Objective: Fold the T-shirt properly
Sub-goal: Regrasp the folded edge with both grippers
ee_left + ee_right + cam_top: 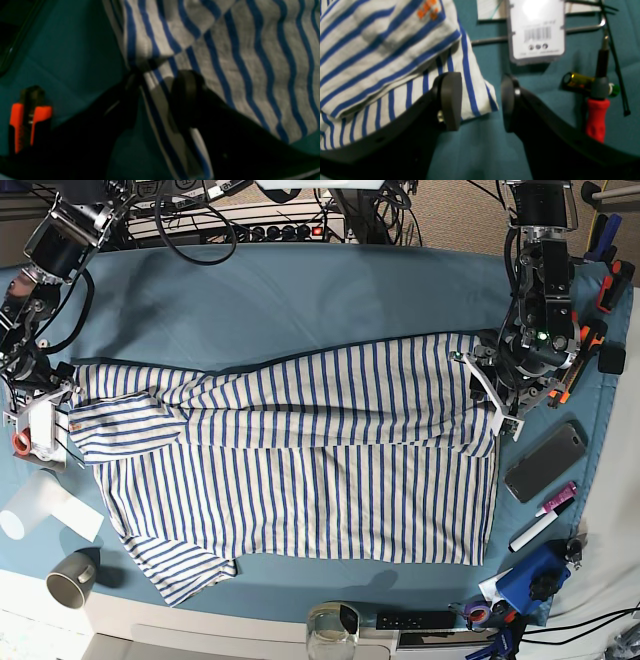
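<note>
The T-shirt (300, 470) is lying spread across the middle of the teal tablecloth (300, 290), its length running from one arm to the other in the base view. Its far long edge is lying doubled over toward the middle, forming a band along the top, while a sleeve is trailing off at the near corner.

The left gripper (160, 82) is sitting at the shirt's edge on the base view's right. In its wrist view a hem fold is running between the two dark fingers (187, 95), and the fingers are apart above the cloth — the left gripper is hovering over the T-shirt. An orange-and-black tool (27, 120) is lying on the tablecloth just off to the side.

The right gripper (481, 102) is standing at the opposite end. Its jaws are apart, with bare tablecloth showing between them; one finger pad (450, 100) is overlapping the shirt's corner, but nothing is being held. An orange mark (427, 10) is showing on the folded layer there.

Beyond that gripper are lying a white barcoded package (536, 30), a red-handled screwdriver (597, 110) and a small yellow-green cylinder (577, 81) — all clear of the shirt. A phone (545, 462) and markers (540, 520) are resting near the left arm; a cup (70, 578) is standing at the near corner.
</note>
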`<action>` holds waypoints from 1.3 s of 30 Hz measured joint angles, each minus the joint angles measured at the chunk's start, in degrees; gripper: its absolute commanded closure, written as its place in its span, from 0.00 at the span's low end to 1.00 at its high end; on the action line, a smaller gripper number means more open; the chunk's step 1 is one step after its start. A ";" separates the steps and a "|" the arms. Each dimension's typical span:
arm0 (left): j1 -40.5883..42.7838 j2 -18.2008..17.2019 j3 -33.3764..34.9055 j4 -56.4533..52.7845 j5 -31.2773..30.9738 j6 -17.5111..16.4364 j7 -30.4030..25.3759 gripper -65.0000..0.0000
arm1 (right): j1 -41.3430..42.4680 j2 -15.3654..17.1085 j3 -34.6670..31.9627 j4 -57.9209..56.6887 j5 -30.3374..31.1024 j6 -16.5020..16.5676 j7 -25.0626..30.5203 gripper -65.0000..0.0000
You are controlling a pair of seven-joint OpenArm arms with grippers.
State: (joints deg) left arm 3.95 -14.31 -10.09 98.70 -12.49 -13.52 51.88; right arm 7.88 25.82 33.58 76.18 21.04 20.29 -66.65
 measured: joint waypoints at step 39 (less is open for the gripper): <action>-0.79 0.35 -0.07 -3.23 -2.95 -0.02 0.02 0.67 | -3.15 0.17 0.44 -9.40 8.26 3.30 10.12 0.60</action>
State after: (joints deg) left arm 3.16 -13.96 -10.15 95.46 -15.44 -13.54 51.90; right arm 4.73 26.00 34.02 66.78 29.30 23.59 -56.53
